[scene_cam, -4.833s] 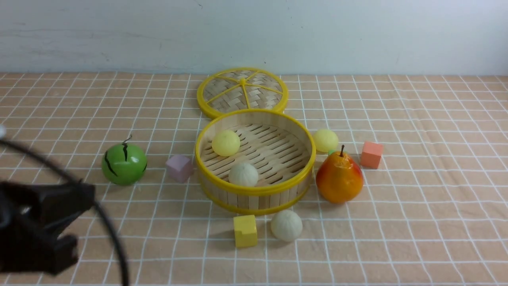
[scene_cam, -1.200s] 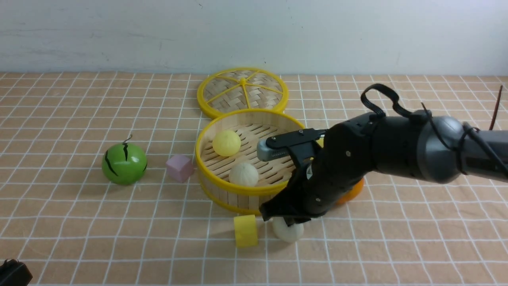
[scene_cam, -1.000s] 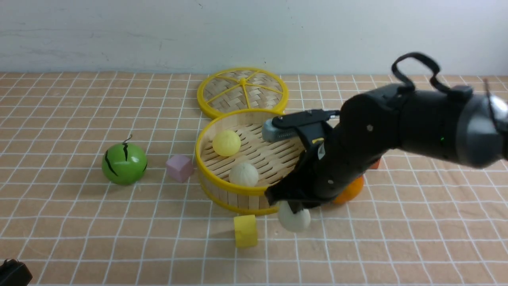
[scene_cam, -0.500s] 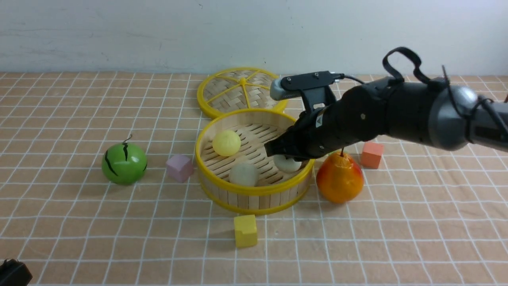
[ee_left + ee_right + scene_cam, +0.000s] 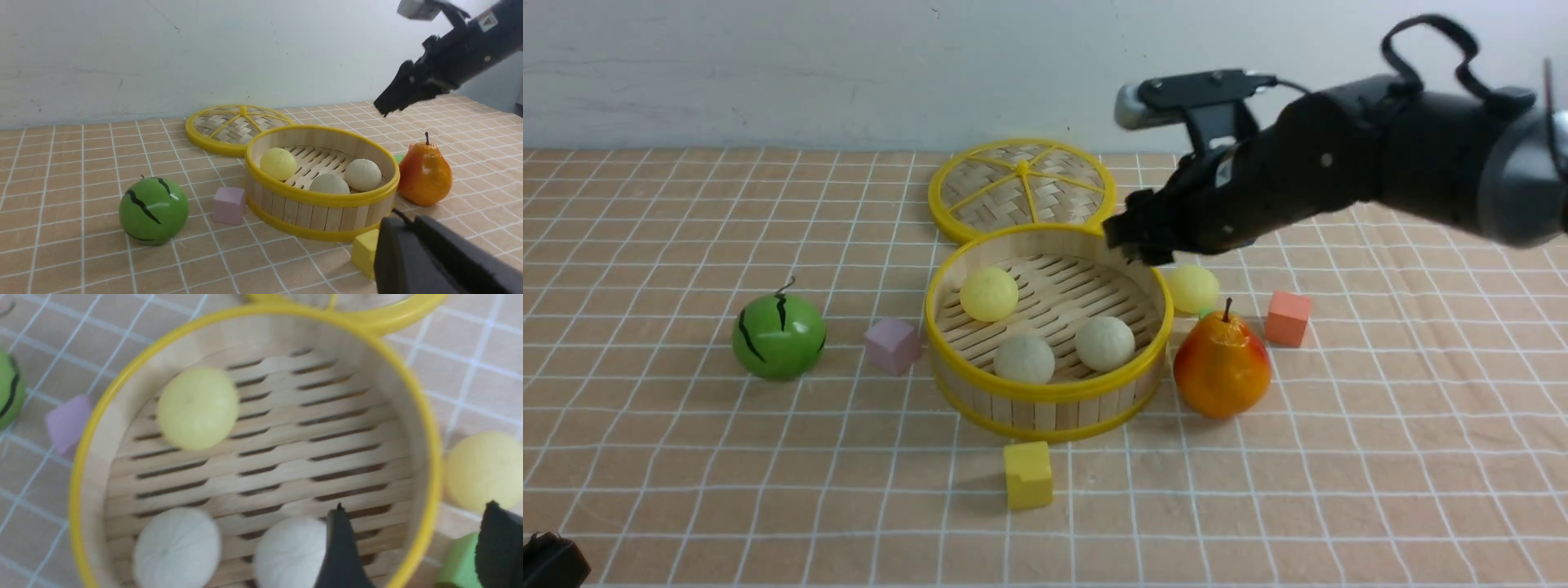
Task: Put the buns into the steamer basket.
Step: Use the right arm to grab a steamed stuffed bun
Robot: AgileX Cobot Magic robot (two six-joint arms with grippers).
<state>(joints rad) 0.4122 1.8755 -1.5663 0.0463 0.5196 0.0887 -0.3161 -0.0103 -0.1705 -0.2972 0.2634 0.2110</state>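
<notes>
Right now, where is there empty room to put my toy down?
There's bare tablecloth to the right of the pear, and more in front of the green ball. Inside the basket, the back right part of the floor is free. It's crowded at the basket's right side, where the pear, a yellow bun and the red block bunch up.

From my feed I see a table (image 5: 1339, 506) under a tan cloth with white grid lines. Directly on it sit the basket (image 5: 1045, 412), a green ball (image 5: 779, 336), a purple cube (image 5: 893, 346), a yellow block (image 5: 1028, 475), a pear (image 5: 1223, 365), a red cube (image 5: 1288, 318) and a yellow bun (image 5: 1193, 288). Something green (image 5: 461, 559), mostly hidden, is probably a block. The woven disc (image 5: 1045, 184) lies just beyond the basket.
</notes>
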